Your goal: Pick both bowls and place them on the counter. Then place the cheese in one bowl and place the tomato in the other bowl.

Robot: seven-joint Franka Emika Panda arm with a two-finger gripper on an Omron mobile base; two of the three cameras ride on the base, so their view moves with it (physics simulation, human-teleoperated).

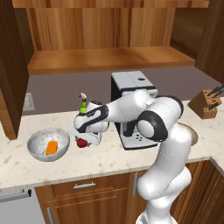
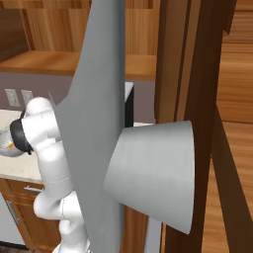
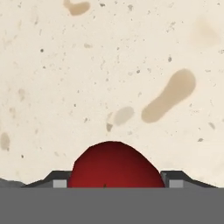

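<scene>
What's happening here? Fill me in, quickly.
The robot arm's gripper is down on the counter, its fingertips on either side of the tomato. The cheese already lies in the grey-white marbled bowl beside it. Whether the tomato is gripped yet or lifted is unclear.

Cheese [image 1: 51, 147] in marbled bowl [image 1: 37, 142], tomato [image 1: 82, 143] beside

One grey-white bowl [image 1: 48, 144], one cheese wedge [image 1: 51, 147], one tomato [image 1: 82, 143], one coffee machine [image 1: 131, 94], one knife block [image 1: 205, 103].
</scene>
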